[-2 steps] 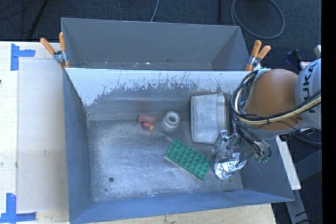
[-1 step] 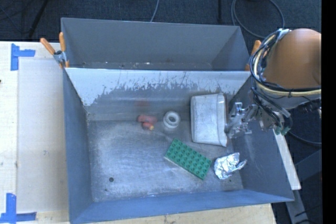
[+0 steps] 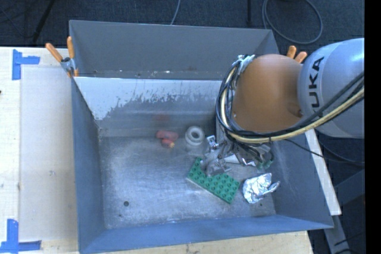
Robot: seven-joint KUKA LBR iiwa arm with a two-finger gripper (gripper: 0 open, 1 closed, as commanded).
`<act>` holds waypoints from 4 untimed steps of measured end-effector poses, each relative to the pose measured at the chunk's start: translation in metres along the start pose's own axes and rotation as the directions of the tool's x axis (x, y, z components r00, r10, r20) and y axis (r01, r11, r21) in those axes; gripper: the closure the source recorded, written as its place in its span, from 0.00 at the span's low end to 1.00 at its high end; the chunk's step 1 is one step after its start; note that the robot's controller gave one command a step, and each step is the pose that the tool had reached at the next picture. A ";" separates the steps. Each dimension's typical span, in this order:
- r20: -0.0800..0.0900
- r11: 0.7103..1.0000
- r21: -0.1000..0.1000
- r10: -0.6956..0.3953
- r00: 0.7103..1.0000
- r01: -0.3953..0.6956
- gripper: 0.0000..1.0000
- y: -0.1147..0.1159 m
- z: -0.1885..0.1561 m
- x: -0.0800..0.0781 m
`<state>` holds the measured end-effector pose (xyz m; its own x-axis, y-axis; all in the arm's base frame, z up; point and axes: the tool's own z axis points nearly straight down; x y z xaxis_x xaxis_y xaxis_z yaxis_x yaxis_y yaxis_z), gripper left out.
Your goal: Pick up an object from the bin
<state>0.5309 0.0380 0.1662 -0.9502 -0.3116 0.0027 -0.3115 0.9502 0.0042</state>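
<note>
The gripper (image 3: 215,159) hangs low in the bin (image 3: 119,128), over the far edge of a green studded plate (image 3: 215,185). Crumpled foil (image 3: 259,188) lies near it on the view's right. A white ring (image 3: 194,135) sits just beyond it, and a pink piece (image 3: 166,138) farther left.

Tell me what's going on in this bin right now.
The arm has its claw down at the far edge of a green studded plate on the bin floor. A foil wad lies right of the plate, a white ring and a pink piece beyond it. The plate lies flat, not lifted.
</note>
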 end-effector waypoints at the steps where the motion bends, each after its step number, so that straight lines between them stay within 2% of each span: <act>1: 0.010 0.974 0.009 -0.228 0.974 0.228 1.00 -0.010 -0.159 -0.009; 2: -0.003 0.840 0.001 -0.543 0.840 0.543 1.00 -0.016 -0.090 -0.019; 3: -0.001 0.757 0.007 -0.654 0.757 0.654 1.00 -0.109 -0.077 -0.037; 4: -0.002 0.604 -0.002 -0.797 0.604 0.797 1.00 -0.132 -0.006 0.007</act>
<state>0.5657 -0.0894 0.1715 -0.3255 -0.9455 0.0001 -0.9455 0.3255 0.0066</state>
